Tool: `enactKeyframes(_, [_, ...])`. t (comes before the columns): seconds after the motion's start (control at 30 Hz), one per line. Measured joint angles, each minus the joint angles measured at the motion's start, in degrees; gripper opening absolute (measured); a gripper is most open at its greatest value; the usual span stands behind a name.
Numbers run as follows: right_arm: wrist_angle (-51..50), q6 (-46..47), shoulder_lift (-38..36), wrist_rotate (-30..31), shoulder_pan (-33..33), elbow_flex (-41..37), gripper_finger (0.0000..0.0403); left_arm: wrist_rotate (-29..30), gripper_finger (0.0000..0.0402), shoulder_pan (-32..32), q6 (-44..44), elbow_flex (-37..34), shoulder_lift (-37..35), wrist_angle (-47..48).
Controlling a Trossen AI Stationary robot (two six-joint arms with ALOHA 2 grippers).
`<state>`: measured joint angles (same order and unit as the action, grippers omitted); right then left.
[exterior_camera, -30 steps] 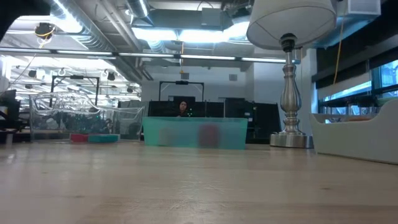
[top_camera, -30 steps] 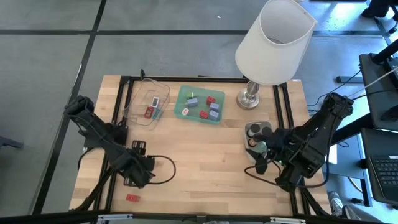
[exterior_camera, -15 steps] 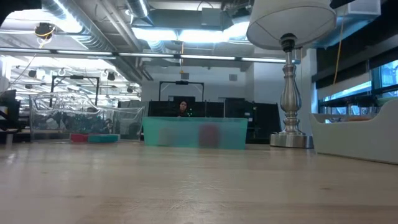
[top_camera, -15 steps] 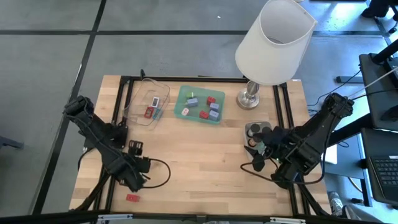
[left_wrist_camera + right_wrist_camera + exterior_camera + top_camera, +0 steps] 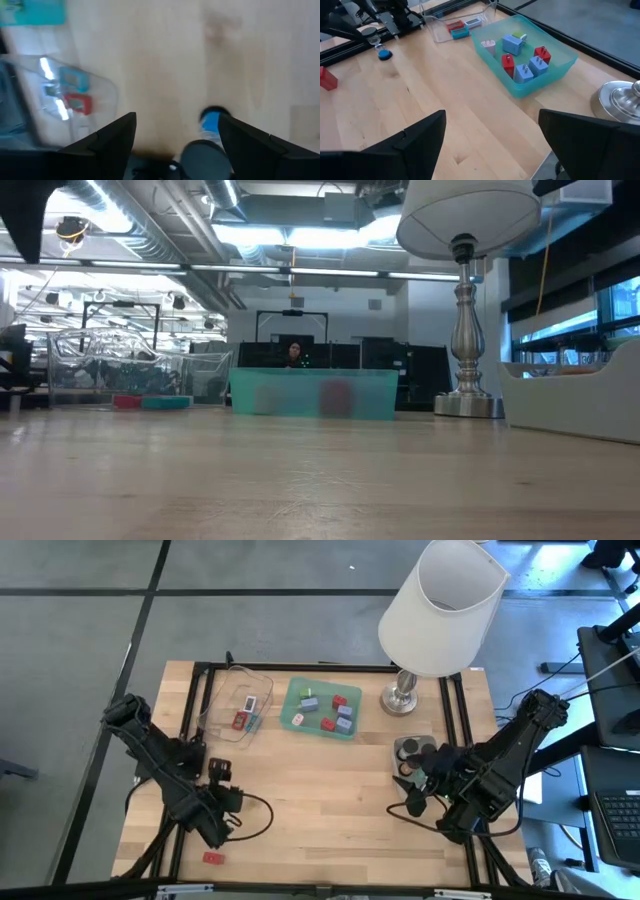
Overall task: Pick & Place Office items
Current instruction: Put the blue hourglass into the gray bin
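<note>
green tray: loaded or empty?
Loaded. The teal-green plastic tray holds red, blue and white-pink blocks.

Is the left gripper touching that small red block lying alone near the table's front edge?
Apart. The high view shows the left gripper, jaws open, above bare wooden tabletop, with a clear stretch of wood between it and the small red block.

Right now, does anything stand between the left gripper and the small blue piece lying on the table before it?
Nothing visible does. The blue piece lies on bare wood just ahead of the open left gripper, near one finger; the clear tray sits farther off, beyond it.
</note>
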<state>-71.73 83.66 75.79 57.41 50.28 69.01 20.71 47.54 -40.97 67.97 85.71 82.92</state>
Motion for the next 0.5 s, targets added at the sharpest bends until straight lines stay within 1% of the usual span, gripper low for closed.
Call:
enactKeyframes(0.17, [0.0,-0.6,0.0,0.0,0.0,0.0,0.0322,4.0,0.0278,1.3,-2.4,0.0,0.0,0.9])
enactKeyframes(0.27, [0.0,-2.0,0.0,0.0,0.0,0.0,0.0322,10.8,0.0278,2.5,-3.3,0.0,0.0,0.9])
enactKeyframes(0.33, [0.0,-2.1,0.0,0.2,0.0,0.0,0.0322,14.1,0.0279,3.0,-3.8,-0.1,-0.6,0.8])
enactKeyframes(0.43, [0.0,-3.4,0.0,0.2,0.0,0.0,0.0322,15.8,0.0279,3.0,-6.3,-0.7,-3.0,0.7])
enactKeyframes(0.5, [0.0,-4.1,0.0,0.5,0.1,0.0,0.0322,16.2,0.0279,3.0,-8.3,-3.2,-5.9,0.2])
